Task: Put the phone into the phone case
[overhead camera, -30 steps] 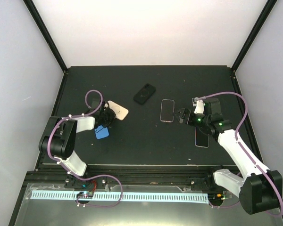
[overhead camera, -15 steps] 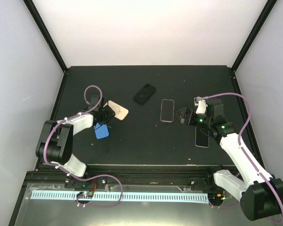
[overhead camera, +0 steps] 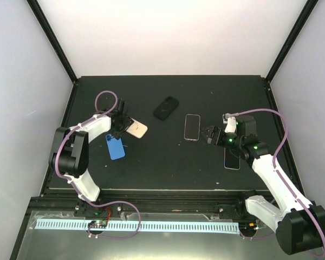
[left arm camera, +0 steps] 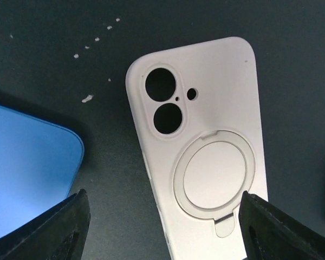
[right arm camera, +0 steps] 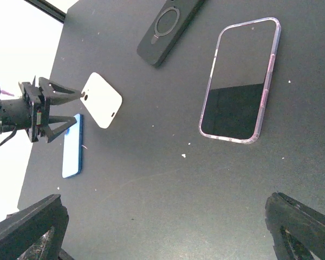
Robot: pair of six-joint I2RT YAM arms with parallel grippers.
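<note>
The left arm (overhead camera: 92, 128) and right arm (overhead camera: 271, 170) have white links and black joints. A purple cable (overhead camera: 105, 92) trails each; green lights (overhead camera: 229, 139) dot the right wrist.

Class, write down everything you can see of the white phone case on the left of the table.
The white phone case looks like matte, pale plastic. It lies flat on the black table, outer back up. A raised camera panel has two round holes and a small one; below sits a circular ring with a tab. The blue phone lies beside it, apart. The open left gripper hangs over it, not gripping.
</note>
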